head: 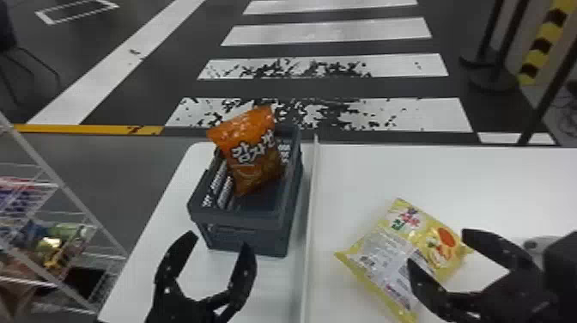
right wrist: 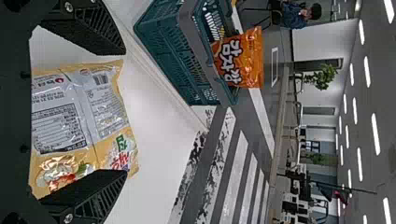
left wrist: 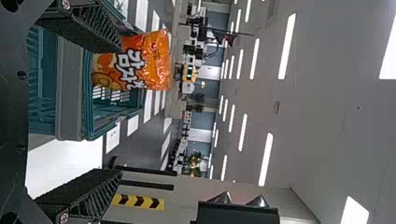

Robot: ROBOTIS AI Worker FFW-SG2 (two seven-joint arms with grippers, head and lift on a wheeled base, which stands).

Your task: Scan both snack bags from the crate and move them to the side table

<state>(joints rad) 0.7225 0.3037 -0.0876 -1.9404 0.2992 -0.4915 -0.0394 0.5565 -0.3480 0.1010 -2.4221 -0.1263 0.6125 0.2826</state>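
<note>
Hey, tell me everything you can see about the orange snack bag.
The orange snack bag is a puffed packet of glossy, film-like material, wrinkled in places, with large pale lettering and pictured snacks on its browner lower part. It looks unopened. It stands tilted inside the dark crate, its top well above the rim. Neither the left gripper nor the right gripper touches it.

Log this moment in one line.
orange bag in crate | yellow bag on table | left end effector open near crate | right end effector open at yellow bag
</note>
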